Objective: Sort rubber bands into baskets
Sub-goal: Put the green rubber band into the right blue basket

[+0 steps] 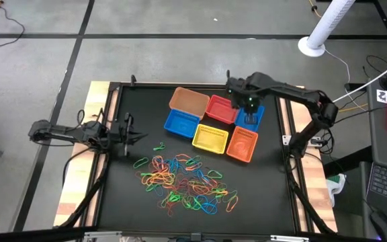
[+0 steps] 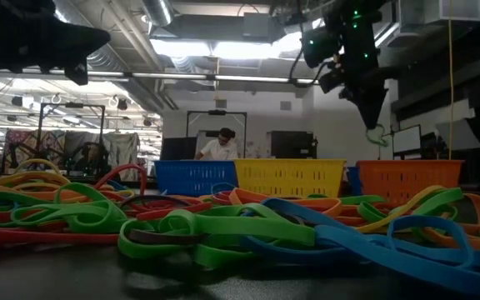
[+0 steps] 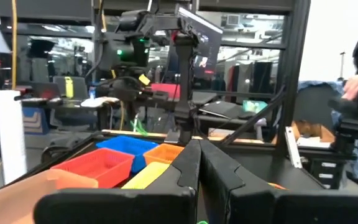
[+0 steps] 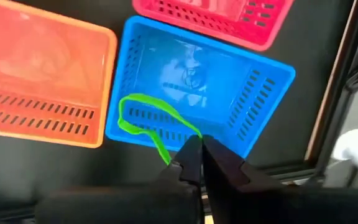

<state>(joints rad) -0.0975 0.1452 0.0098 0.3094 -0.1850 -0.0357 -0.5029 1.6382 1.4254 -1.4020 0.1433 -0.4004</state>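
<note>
My right gripper (image 1: 250, 115) hangs over the right-hand blue basket (image 4: 216, 81), shut on a green rubber band (image 4: 143, 115) that also shows in the low view below the fingertips (image 2: 377, 133). A heap of coloured rubber bands (image 1: 183, 181) lies on the black mat toward the near edge. The tan (image 1: 189, 101), red (image 1: 221, 109), left blue (image 1: 181, 122), yellow (image 1: 210, 138) and orange (image 1: 242, 144) baskets stand clustered at the far middle. My left gripper (image 1: 140, 136) waits at the table's left, shut and with nothing in it (image 3: 199, 146). My right gripper pinches the green rubber band at one end of its loop (image 4: 190, 129) between its two fingertips. The fingers come from above and point down. The band hangs slack below them as an open loop, lifted clear, over the blue basket's wall.
The wooden table rim (image 1: 79, 168) frames the black mat. A white fan stand (image 1: 312, 46) is on the floor beyond the far right corner. In the low view a person (image 2: 221, 148) shows far behind the baskets. Bare mat lies between the pile and my left arm.
</note>
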